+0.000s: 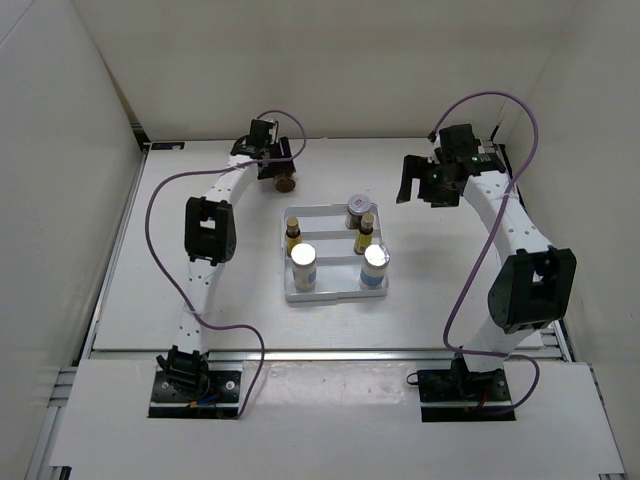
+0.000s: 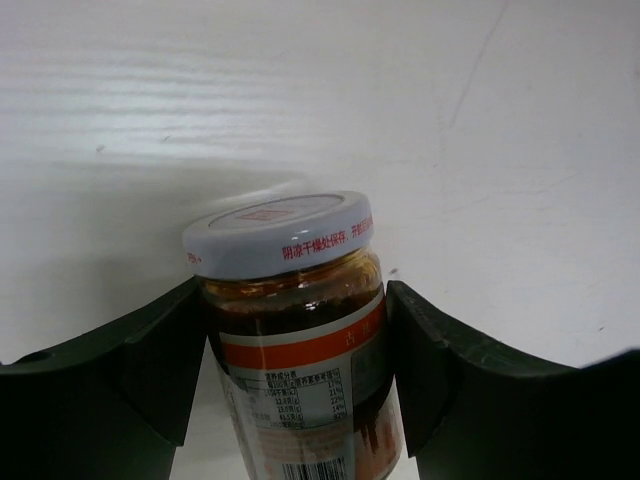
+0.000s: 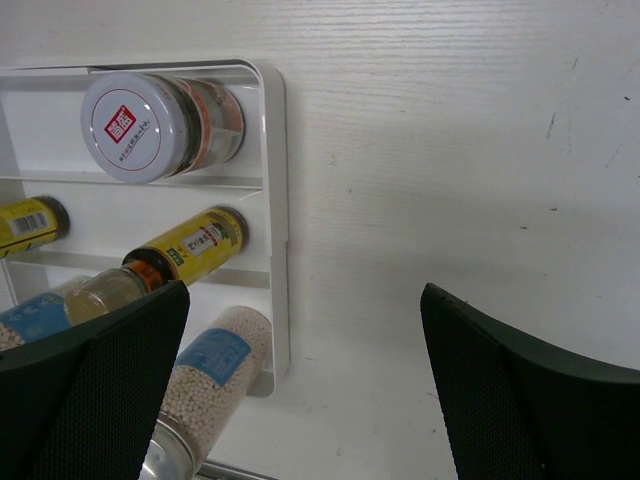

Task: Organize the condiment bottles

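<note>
The table point(image 1: 180, 280) lay bare on either side of the white tray point(image 1: 335, 297). The tray held five bottles: two white bottles point(image 1: 304, 262) in the near row, two yellow bottles point(image 1: 293, 238) in the middle, and one brown jar point(image 1: 358, 209) at the far right. The right gripper point(image 1: 418, 180) stood wide open over bare table beside the tray's right rim. The left gripper point(image 2: 297, 340) was clamped on the sixth jar point(image 2: 290, 300), outside the tray near its far-left corner.

The jar point(image 2: 300, 350) runs off the bottom of the left wrist view, its small print unreadable; from above, the left gripper point(image 1: 284, 176) hides part of it.
</note>
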### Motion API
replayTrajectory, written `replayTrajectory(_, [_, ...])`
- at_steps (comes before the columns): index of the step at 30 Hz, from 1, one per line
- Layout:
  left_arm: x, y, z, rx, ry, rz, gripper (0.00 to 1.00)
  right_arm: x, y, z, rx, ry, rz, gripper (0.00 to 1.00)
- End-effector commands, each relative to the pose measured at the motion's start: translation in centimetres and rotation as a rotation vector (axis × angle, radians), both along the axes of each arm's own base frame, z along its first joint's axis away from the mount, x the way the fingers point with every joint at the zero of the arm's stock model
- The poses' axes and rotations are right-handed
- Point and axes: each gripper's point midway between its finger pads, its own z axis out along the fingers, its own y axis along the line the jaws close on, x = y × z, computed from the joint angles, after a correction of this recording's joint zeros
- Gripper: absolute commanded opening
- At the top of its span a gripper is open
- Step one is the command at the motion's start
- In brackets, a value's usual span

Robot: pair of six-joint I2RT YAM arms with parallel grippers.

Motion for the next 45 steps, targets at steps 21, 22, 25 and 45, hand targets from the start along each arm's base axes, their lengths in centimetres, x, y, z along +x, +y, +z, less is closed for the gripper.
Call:
replayTrajectory(21, [-6.8,4.6,11.5,0.085,-0.460,-0.056,0.11,-2.0,0.6,5.3,0.090,-0.118,0.020,1.00])
replayTrajectory(22, [-6.8,4.9,12.0,0.098,-0.496,-0.047,0.11,-2.0,0.6,5.3,0.090,-0.118,0.020,1.00])
replayTrajectory(25, [-8.3,5.8,12.0,0.209,-0.534,0.002,0.11,-2.3,0.7,5.2,0.096,-0.113,0.026,1.00])
replayTrajectory(45, [-13.7,9.4,12.1,0.320,-0.662,0.135,0.74,-4.0,0.9,6.2,0.125,-0.137,0.046,1.00])
